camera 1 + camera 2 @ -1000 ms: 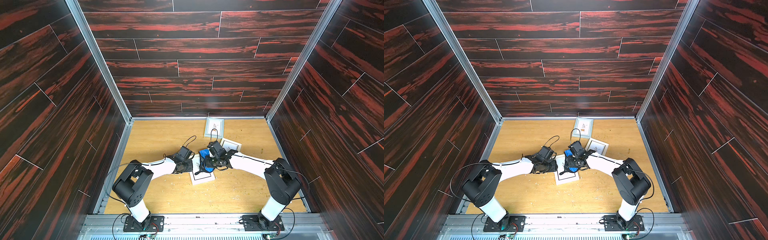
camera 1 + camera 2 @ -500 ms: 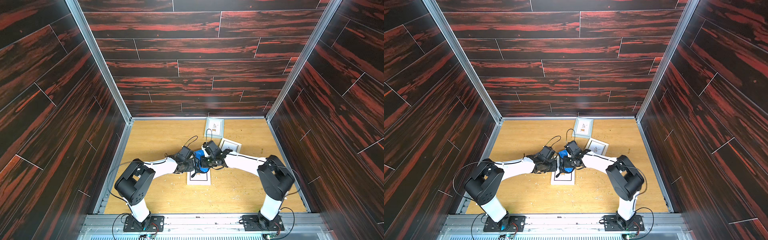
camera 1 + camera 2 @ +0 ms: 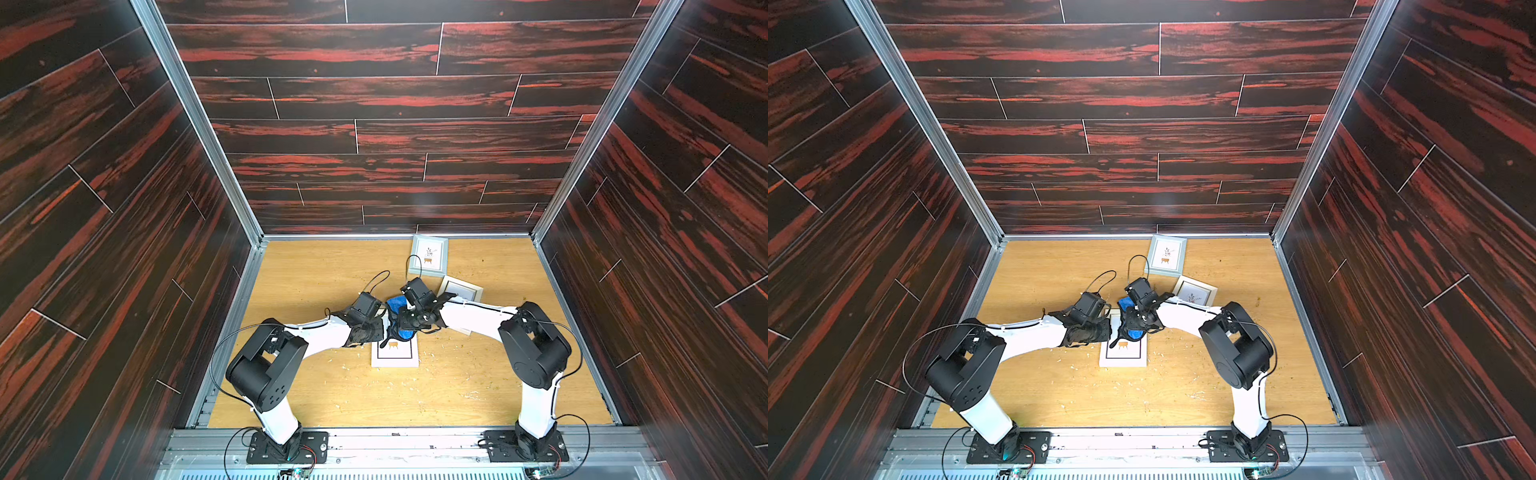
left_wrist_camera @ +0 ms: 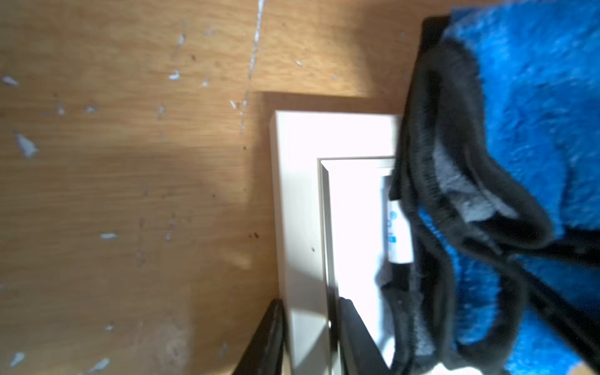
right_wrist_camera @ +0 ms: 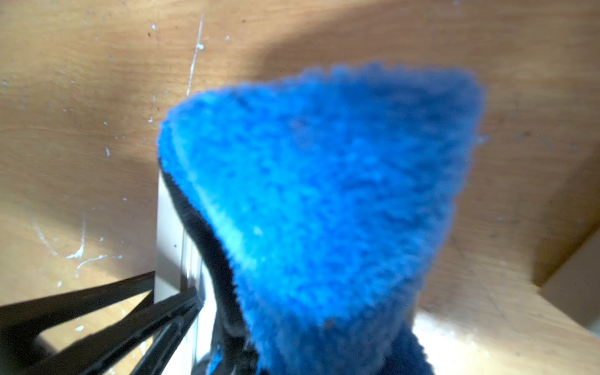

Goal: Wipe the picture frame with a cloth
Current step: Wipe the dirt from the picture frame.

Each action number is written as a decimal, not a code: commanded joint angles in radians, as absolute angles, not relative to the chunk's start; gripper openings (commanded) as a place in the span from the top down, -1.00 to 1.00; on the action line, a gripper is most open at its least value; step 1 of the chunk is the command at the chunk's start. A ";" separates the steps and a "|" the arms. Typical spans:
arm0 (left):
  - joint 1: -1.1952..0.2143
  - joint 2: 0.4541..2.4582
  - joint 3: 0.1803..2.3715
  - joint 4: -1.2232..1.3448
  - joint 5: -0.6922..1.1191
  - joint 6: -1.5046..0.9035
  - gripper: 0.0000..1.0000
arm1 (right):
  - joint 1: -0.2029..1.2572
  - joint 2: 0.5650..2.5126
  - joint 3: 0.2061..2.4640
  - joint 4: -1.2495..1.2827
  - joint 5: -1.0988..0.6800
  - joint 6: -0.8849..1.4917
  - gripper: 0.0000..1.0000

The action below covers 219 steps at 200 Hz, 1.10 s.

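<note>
Both arms have drawn together over the last second, and the picture frame (image 3: 395, 364), askew a moment ago, now lies squarer near the middle of the tabletop (image 3: 332, 395). There the left end effector (image 4: 311, 311) pinches the frame's left rail near its far corner, one finger outside the rail, one on the glass side. Opposite, the right end effector (image 3: 406, 323) is clenched on the blue cloth (image 5: 324, 194), which hangs bunched over the frame's far end; whether the pile presses on the glass cannot be told from these views.

Trouble could start with the hold: a pinch on a single rail, close to a corner, probably lets the frame pivot or slide once the cloth drags across it. The inner finger also covers a strip the cloth cannot reach. Black edging and a white label dangle from the cloth right beside the left fingers (image 4: 360, 341), so a stroke toward that side may snag them. It could also knock the two end effectors together, since they stand almost touching.

Pale flecks (image 3: 432, 355) litter the tabletop around the frame; picked up by the pile, they might scratch the glass. A grey frame (image 3: 429, 254) and a pale wooden frame (image 3: 461, 289) lie toward the far edge, the latter partly beneath the right forearm, where a dipping arm could nudge it.
</note>
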State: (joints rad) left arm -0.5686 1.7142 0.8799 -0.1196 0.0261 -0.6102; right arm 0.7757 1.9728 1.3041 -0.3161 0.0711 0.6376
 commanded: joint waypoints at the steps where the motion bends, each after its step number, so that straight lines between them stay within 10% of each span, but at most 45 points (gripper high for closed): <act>1: -0.549 1.722 0.850 -0.179 -0.009 -0.623 0.46 | 0.840 2.090 1.418 -0.355 0.038 0.653 1.00; 152: -0.460 1.717 0.825 -0.172 -0.063 -0.616 0.46 | 0.825 1.759 0.991 -0.299 -0.031 0.597 1.00; 219: -0.457 1.688 0.829 -0.202 -0.070 -0.621 0.46 | 0.750 1.970 1.347 -0.362 0.113 0.509 1.00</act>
